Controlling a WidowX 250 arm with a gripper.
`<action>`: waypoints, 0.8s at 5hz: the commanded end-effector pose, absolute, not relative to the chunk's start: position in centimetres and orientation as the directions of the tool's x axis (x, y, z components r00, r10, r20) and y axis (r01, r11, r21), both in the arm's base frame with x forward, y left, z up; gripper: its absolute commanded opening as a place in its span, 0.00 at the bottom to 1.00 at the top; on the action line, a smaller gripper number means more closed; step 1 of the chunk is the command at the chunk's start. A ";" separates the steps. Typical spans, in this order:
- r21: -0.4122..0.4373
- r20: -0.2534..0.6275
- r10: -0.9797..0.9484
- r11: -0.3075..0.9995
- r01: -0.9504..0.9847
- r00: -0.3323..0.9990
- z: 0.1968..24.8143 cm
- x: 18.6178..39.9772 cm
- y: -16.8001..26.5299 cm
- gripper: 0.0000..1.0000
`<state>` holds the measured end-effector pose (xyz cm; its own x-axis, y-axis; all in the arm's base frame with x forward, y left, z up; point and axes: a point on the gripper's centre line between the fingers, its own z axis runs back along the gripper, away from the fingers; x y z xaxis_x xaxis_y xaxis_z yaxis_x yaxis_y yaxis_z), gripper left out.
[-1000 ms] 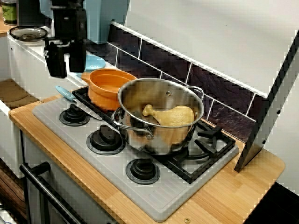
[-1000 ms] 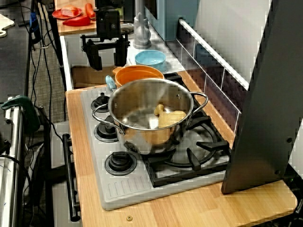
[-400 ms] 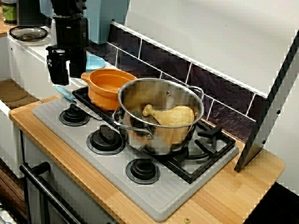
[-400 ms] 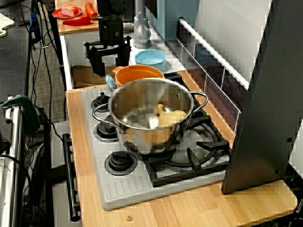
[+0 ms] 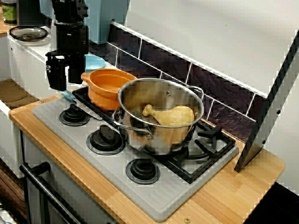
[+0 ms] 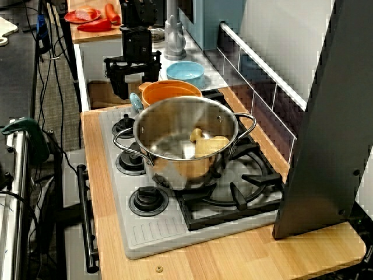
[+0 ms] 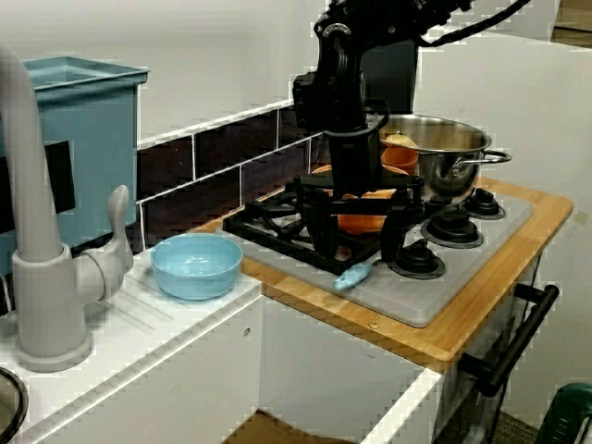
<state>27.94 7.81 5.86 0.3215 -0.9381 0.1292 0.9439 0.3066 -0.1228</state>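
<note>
Two fingers of your gripper (image 5: 67, 78) stand spread and empty just above a slim utensil (image 5: 70, 97), pale blue handle, grey blade

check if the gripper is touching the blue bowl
Apart. The view from beside the tap shows the blue bowl on the white counter, with bare counter between it and the open gripper.

Matte black arm (image 7: 335, 83), boxy wrist (image 7: 350, 162), black cables (image 7: 467, 26), and a wide two-fingered end effector (image 7: 359, 239).
</note>
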 end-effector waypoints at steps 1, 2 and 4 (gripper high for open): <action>-0.128 0.127 -0.946 0.284 0.950 0.299 6.1 27.0 8.4 1.00; -0.138 0.125 -0.943 0.291 0.947 0.308 5.7 26.9 8.6 1.00; -0.149 0.126 -0.937 0.308 0.940 0.327 5.5 27.0 8.8 1.00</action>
